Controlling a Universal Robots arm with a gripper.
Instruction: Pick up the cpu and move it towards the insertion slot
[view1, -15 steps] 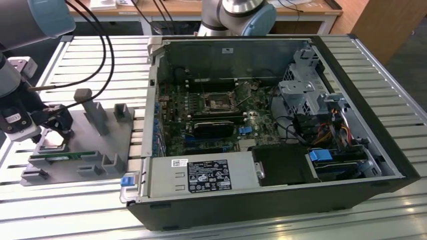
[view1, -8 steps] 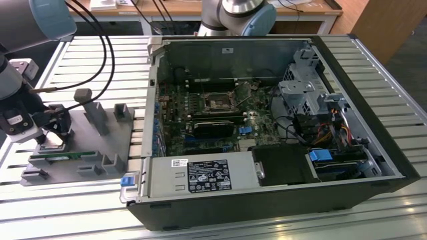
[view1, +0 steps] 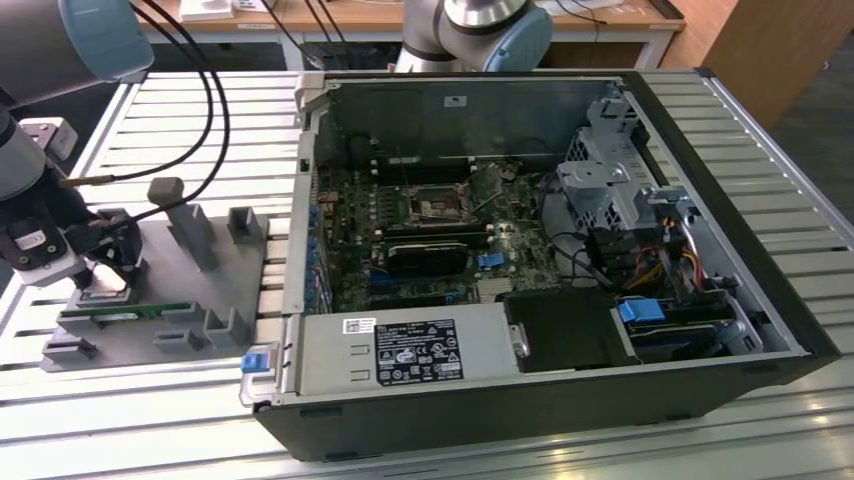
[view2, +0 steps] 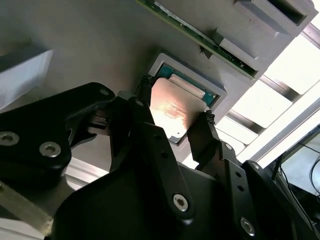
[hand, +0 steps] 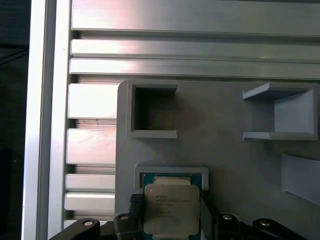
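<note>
The cpu (view2: 172, 112), a flat square chip with a shiny silver top, lies over a square recess with a grey rim in the grey fixture plate (view1: 154, 345) at the exterior view's left. My gripper (view2: 176, 101) stands straight above it, and its black fingers (view2: 142, 107) press against two opposite edges of the chip. In the first wrist view the cpu (hand: 171, 207) looks slightly offset from the recess. The insertion slot (view1: 438, 207), a dark square socket with a metal frame, sits on the motherboard inside the open computer case (view1: 721, 150), far to the exterior view's right of my gripper (view1: 100, 285).
A long green memory stick (view1: 127, 312) lies on the fixture plate beside the cpu recess. Grey upright holders (view1: 187, 225) rise from the plate. The case wall (view1: 304, 200) stands between plate and motherboard. Black cables (view1: 200, 110) hang over the slatted aluminium table (view1: 174, 400).
</note>
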